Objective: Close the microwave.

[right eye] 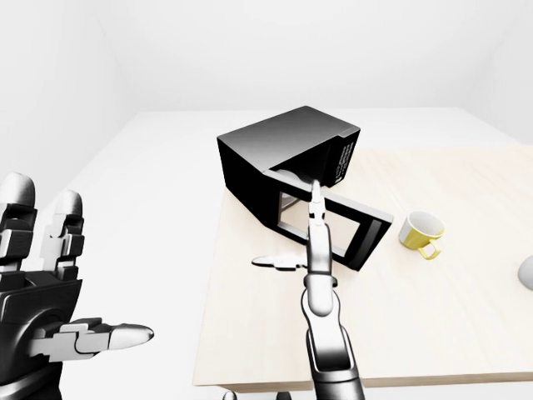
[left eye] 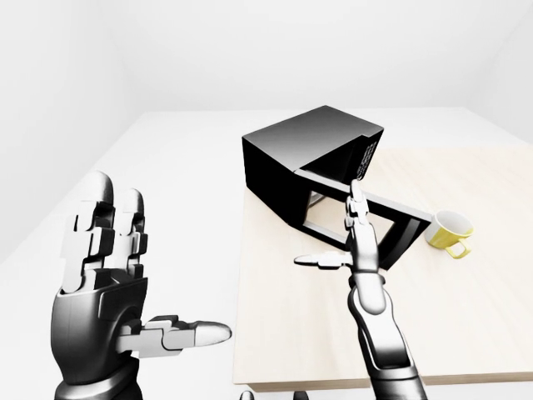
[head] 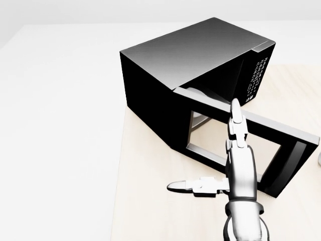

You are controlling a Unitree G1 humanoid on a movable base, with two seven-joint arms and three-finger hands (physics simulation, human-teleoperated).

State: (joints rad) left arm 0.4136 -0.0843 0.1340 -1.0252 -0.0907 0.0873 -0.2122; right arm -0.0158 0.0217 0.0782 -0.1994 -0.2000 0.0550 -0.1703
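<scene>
Head view, right hand [head: 239, 165] flat, fingers outstretched against microwave door [head: 251, 145]

Bright, even, sharp renders with soft shadows and no glare.

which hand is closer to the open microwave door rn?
Right. The right hand is stretched flat against the black microwave's open glass-window door. The left hand is raised, open, off the table's left edge, well away from it.

My right hand [head: 235, 165] is covering part of the microwave door [head: 281, 145]; its keypad [head: 254, 80] is looking too small to read.
</scene>
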